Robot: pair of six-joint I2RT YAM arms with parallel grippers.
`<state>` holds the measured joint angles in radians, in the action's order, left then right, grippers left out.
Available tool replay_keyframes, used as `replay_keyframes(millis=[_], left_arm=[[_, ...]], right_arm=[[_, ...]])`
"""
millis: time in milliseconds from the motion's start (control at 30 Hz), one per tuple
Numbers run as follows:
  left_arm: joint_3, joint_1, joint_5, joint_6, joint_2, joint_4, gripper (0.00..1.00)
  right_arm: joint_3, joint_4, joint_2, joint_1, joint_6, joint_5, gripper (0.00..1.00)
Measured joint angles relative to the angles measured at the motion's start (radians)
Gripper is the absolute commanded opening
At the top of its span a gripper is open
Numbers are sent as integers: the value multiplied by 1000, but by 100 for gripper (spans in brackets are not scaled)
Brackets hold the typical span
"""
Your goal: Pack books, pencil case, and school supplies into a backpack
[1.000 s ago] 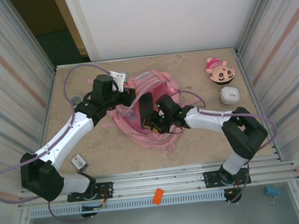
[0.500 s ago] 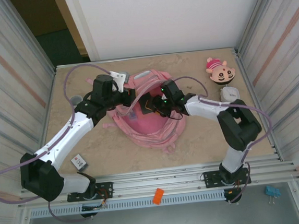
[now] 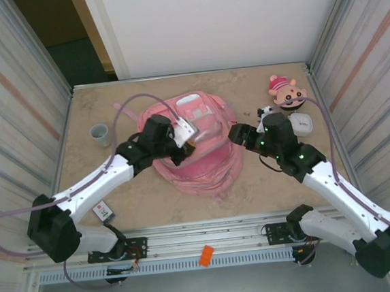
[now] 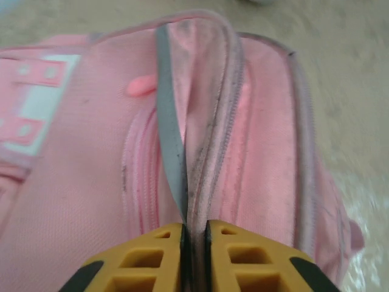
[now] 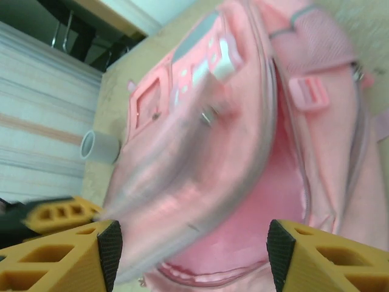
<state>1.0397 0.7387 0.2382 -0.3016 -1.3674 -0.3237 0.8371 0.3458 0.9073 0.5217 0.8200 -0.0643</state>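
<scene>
The pink backpack (image 3: 202, 149) lies mid-table with its front pockets up. My left gripper (image 3: 185, 139) rests on its left top part. In the left wrist view, the left gripper (image 4: 194, 228) is shut on the backpack's (image 4: 91, 170) zip edge, with fabric pinched between the pads. My right gripper (image 3: 237, 134) hangs just off the backpack's right side. It stands wide open (image 5: 191, 243) and empty, facing the backpack's (image 5: 182, 109) mouth and pink lining. A small white school-supplies piece with a red mark (image 3: 103, 210) lies front left. The books and the pencil case are out of view.
A grey cup (image 3: 99, 134) stands left of the backpack, also visible as the cup (image 5: 100, 146) in the right wrist view. A pink-and-tan plush head (image 3: 288, 91) and a white rounded box (image 3: 301, 123) sit at the back right, close behind the right arm. Metal walls close both sides.
My right gripper has pulled out of the backpack to the right and opened wider. The left gripper moved right and nearer with the zip edge, and the backpack's top now lies flatter.
</scene>
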Motion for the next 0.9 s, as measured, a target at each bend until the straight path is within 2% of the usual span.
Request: replay_keyframes(millis=[133,233,333,500,567,633,767,900], left_arm=[[14,95,-47,-171,-157,-97,22],[47,128,-95,-226,-302,-151,30],[83,131,-107,-233,-355,-181,45],[87,124,-108,-183,-294,-192,70],[68,93,-90,-144,-221,-170,78],[50,34,-58,-98,-130,-141,80],[11,-132,10,25,57,-69,82],[-58,-285,43,160,186,-20,83]], right_arm=[[-8,34,-26,-16,-88,11,66],[-15,58,-24,-16,-148,11,67],[-16,77,-16,-11,-207,13,68],[-14,111,16,67,-370,46,70],[-10,126,38,132,-476,72,72],[10,145,75,216,-600,102,75],[88,174,217,381,-832,170,83],[150,178,384,474,-996,212,90]])
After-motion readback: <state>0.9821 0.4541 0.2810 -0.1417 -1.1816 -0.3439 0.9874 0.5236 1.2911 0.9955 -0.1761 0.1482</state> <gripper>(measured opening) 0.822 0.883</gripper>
